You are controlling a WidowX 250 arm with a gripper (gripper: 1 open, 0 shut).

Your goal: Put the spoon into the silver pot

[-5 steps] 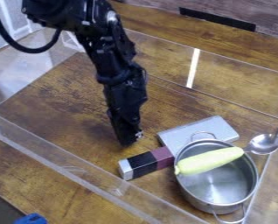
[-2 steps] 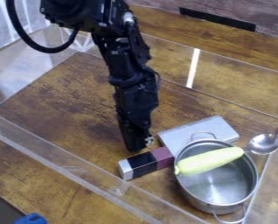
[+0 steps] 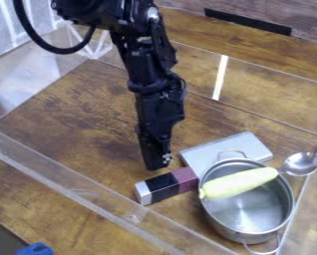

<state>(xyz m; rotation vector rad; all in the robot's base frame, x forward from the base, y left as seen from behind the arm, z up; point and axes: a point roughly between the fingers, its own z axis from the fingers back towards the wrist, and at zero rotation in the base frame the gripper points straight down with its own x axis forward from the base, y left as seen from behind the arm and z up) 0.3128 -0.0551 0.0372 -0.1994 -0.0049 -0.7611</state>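
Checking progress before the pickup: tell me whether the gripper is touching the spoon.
Apart. The camera view shows the gripper low over the wood at centre, while the spoon lies far off at the right edge, with the grey slab between them.

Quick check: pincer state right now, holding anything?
Pincer: closed and empty, pointing down at the table beside the grey slab; the spoon lies far off, untouched.

Your arm [image 3: 146, 90] has straightened more upright and its gripper [image 3: 154, 159] has shifted slightly right toward centre frame.
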